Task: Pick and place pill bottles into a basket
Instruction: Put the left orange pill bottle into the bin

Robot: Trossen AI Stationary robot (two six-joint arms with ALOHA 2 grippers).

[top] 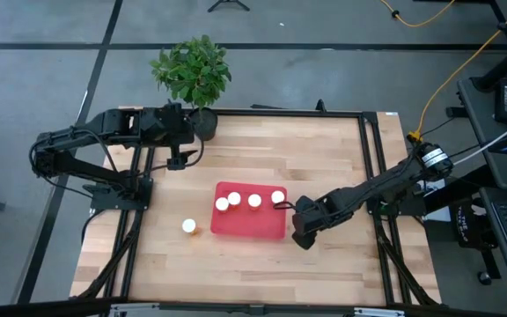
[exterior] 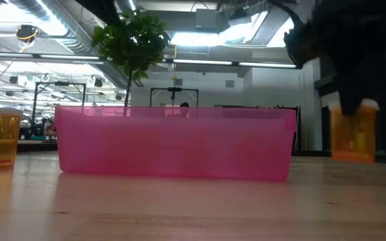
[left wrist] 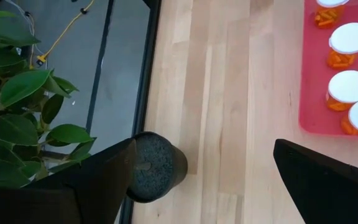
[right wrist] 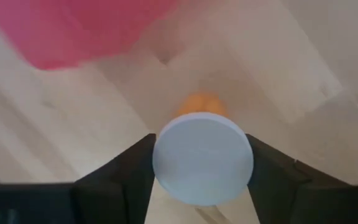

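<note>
Now the right end effector (top: 299, 236) sits at the lower right of the high view, just off the red basket (top: 245, 222)'s corner, fingers pinching a pill bottle (right wrist: 202, 157) by its white cap. Four bottles (top: 254, 201) stand in the basket, another (top: 189, 226) on the tabletop (top: 271, 150) left of it. Up at the upper left, the left end effector (top: 176, 163) hangs spread by the plant pot (top: 204, 121).
</note>
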